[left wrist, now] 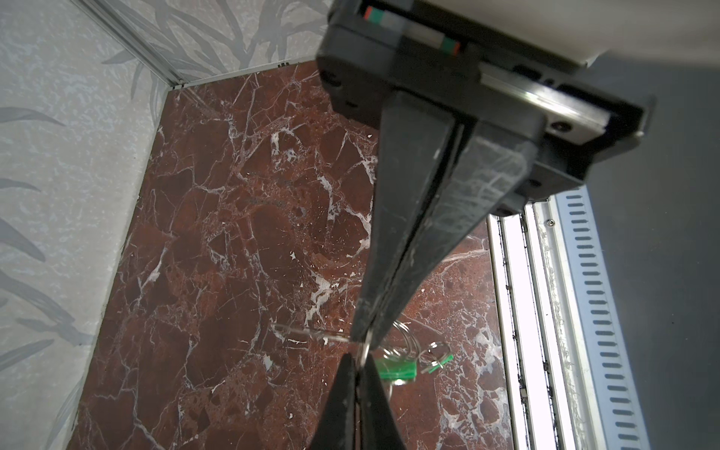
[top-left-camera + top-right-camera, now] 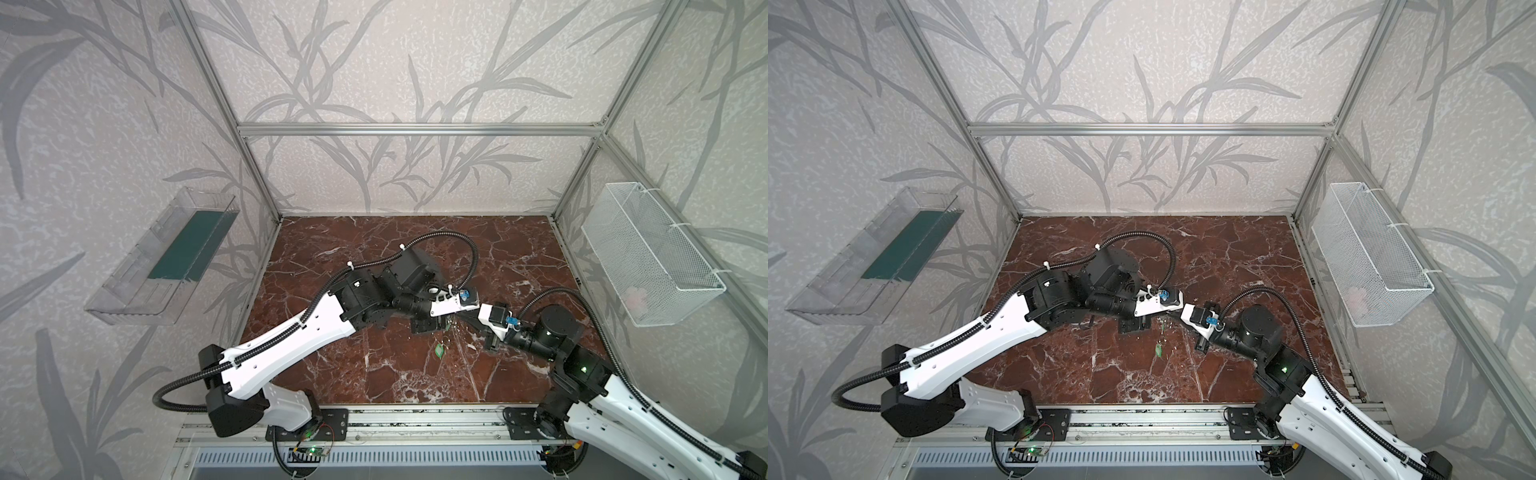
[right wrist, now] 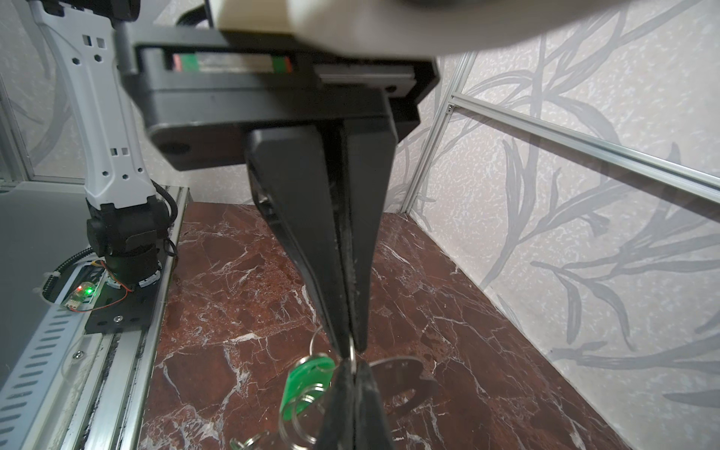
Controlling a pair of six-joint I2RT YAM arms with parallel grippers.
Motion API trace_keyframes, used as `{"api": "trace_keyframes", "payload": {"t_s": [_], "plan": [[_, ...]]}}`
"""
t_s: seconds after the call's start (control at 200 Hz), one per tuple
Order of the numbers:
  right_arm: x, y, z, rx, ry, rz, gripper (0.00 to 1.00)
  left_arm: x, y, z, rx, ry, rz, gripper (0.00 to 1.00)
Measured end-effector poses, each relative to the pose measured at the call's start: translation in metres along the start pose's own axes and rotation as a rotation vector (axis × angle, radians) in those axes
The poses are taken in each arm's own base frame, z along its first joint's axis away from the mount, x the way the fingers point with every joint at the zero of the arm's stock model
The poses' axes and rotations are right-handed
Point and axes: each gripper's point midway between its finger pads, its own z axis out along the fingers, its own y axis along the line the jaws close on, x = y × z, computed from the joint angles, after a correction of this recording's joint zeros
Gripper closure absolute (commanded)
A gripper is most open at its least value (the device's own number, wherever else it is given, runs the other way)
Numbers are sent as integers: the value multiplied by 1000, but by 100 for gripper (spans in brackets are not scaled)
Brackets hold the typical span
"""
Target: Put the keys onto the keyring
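- Left gripper (image 1: 364,341): almost closed, thin metal ring (image 1: 366,351) pinched at tips.
- Right gripper (image 3: 350,348): closed tight, same ring pinched from other side.
- Both sets of tips are met nose to nose, up above middle of table (image 2: 374,374).
- Green keys (image 3: 307,380): hung on small rings just under tips. In top view, lower key (image 2: 439,352) is seen at 6 o'clock from tips.
- Grey keyring (image 3: 393,363): seen just beside tips, on side away from keys. Whether it is joined to ring cannot be told.

Green keys (image 3: 307,383) dangling on wire loops, grey crescent keyring (image 3: 405,383) behind
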Motion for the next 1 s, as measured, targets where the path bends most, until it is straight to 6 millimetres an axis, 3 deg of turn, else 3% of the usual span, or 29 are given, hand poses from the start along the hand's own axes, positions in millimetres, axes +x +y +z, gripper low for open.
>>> {"api": "trace_keyframes", "payload": {"t_s": [0.12, 0.365, 0.62, 1.0], "plan": [[1, -2, 0, 19, -21, 11, 100, 8, 1, -1, -41, -27, -28, 64], [-1, -8, 2, 53, -55, 43, 100, 19, -1, -12, -113, -140, -135, 66], [-9, -10, 3, 60, -91, 55, 100, 33, -5, 8, -122, -189, -237, 73], [-10, -10, 3, 58, -95, 64, 100, 15, 6, 5, -155, -283, -254, 81]]}}
